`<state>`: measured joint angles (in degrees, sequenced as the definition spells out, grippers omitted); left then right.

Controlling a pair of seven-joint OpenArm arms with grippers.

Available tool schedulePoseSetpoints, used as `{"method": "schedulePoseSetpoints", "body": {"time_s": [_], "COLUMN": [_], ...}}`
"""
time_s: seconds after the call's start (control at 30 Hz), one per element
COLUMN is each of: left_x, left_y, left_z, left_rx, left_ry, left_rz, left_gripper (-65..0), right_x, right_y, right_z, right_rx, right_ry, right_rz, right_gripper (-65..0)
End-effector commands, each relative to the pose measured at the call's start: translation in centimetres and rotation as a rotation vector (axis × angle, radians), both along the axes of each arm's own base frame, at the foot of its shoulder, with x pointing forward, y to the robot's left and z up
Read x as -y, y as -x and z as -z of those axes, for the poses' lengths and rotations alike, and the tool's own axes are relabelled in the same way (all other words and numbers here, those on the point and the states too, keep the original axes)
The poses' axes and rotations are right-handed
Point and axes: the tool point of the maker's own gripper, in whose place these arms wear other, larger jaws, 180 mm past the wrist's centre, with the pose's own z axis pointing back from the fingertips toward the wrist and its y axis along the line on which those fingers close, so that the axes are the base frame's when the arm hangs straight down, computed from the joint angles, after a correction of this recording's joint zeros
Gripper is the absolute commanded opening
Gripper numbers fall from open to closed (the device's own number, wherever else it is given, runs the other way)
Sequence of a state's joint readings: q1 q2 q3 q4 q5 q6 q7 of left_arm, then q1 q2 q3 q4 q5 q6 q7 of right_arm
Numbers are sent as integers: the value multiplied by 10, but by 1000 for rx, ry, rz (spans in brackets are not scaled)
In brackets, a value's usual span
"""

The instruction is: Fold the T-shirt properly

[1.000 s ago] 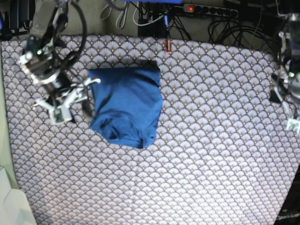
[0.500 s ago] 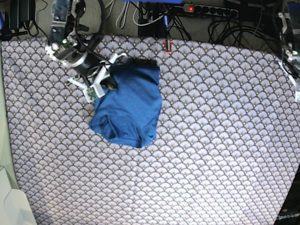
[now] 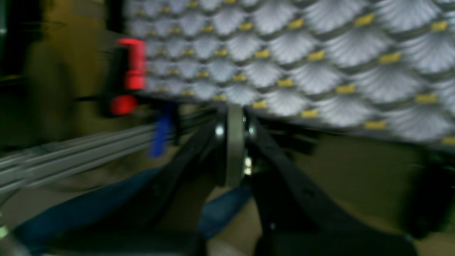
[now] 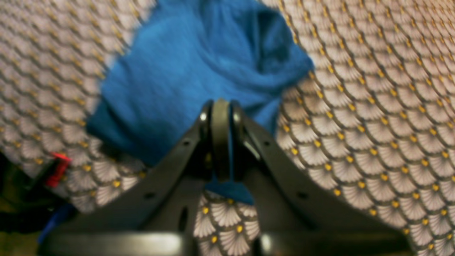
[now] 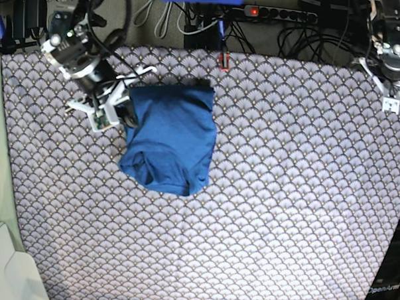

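One folded blue T-shirt [image 5: 168,140], printless; right gripper [image 4: 221,142] closed empty above it, left gripper [image 3: 234,149] closed empty.

Folded T-shirt [image 5: 168,140] the only bulk on the table [image 5: 284,193], upper left of centre, right claw [image 5: 125,113] shut empty above its left edge, left claw [image 5: 390,92] at far right corner, cables and power strip [image 5: 279,14] crowding the back edge

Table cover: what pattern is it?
Grey-white fan scales with small yellow dots on the table cover; the base view shows it best.
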<state>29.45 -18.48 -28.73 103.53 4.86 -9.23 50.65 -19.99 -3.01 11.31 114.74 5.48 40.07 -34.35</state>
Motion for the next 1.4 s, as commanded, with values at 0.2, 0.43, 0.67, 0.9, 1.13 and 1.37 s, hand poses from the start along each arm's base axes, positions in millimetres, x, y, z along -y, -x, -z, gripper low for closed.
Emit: {"method": "schedulePoseSetpoints", "body": {"time_s": [0.2,0.43,0.67,0.9,1.13,1.37], "left_x": [15,53,99,151,172,157], "left_y": [34,67,100,121,144,142], "left_z": [26,55,88,166,235,268], "left_rx": [-82,-223,-302,-316,-313,-306], "left_ry": [112,171,281,430,517,508], "left_rz": [0,106,146,172,78,-9], "left_gripper": [-649,-649,-649,-649,-649,-649], "right_x": [68,120,145,131,116,80], "right_y": [39,100,166,223,267,268], "right_z": [21,41,91,181,261,285], "right_rx": [-95,-224,-425,-514,-560,-595], "right_ry": [62,82,40,-215,-440,-499], "right_rz": [179,368,528,692,917,898], "right_gripper": [-650,-650,-650,-650,-650,-650]}}
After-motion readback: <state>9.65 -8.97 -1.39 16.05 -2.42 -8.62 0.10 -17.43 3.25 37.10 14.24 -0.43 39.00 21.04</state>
